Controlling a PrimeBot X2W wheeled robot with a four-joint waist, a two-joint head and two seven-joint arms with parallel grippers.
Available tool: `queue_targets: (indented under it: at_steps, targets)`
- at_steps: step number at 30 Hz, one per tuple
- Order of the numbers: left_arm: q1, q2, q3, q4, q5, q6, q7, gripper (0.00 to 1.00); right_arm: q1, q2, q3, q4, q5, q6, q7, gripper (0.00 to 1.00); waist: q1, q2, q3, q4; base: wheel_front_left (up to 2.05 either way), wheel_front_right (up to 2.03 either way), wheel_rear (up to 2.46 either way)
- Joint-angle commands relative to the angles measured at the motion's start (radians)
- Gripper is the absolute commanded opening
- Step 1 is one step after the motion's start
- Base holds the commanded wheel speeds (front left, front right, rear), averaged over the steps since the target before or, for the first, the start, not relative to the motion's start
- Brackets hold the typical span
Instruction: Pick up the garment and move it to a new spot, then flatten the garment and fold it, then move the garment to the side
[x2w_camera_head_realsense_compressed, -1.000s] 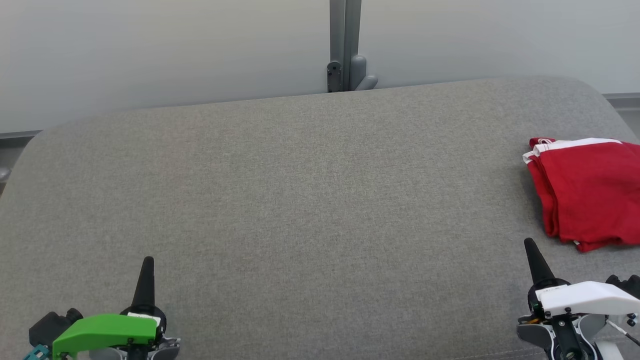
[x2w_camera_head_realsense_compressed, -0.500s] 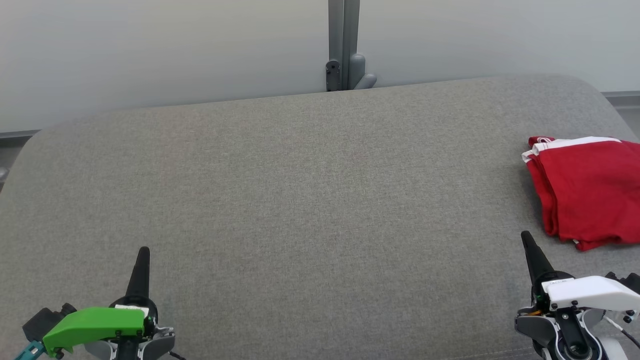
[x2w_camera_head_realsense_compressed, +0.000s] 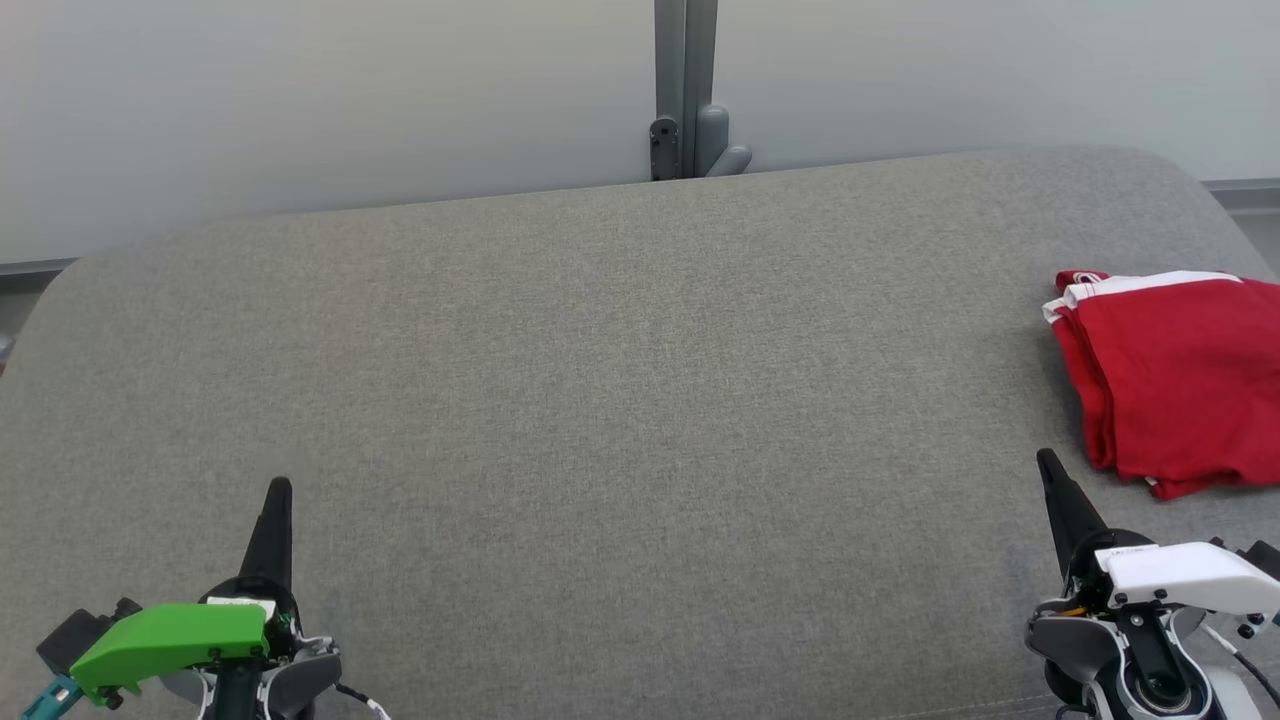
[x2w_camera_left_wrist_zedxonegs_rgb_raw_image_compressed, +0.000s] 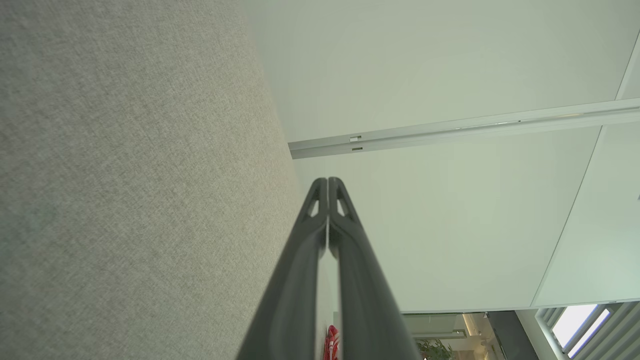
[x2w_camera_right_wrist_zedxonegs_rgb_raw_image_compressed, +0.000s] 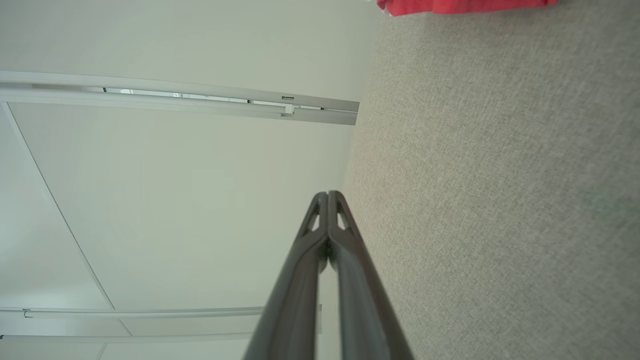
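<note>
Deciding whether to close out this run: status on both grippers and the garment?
Both shut, empty: left gripper, right gripper. The garment lies folded at the right side of the grey cushion, apart from both. Nothing in the way.

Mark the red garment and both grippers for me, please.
red garment (x2w_camera_head_realsense_compressed: 1185, 385), head view, middle of the folded red cloth.
left gripper (x2w_camera_head_realsense_compressed: 279, 492), head view, at the shut fingertips.
right gripper (x2w_camera_head_realsense_compressed: 1050, 468), head view, at the shut fingertips.
</note>
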Motion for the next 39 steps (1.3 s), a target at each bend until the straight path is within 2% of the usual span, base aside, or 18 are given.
queue_targets:
  at_steps: [1,17,39]
  targets:
    - [-0.021,0.006,0.005,-0.006,-0.020,-0.005,0.005,0.00,-0.015,-0.007,0.001,-0.006,0.023,0.000,0.006,0.00,0.0000,0.0067,0.000,0.000,0.00,0.00,0.00]
    - [-0.039,0.004,0.023,-0.014,-0.128,-0.005,0.036,0.00,-0.030,-0.007,0.002,-0.007,0.155,0.000,0.036,0.00,0.0000,0.0078,0.004,-0.004,0.00,0.00,0.00]
    - [-0.036,0.001,0.025,-0.014,-0.121,-0.005,0.038,0.00,-0.028,-0.007,0.002,-0.007,0.152,0.000,0.036,0.00,0.0000,0.0078,0.004,-0.004,0.00,0.00,0.00]
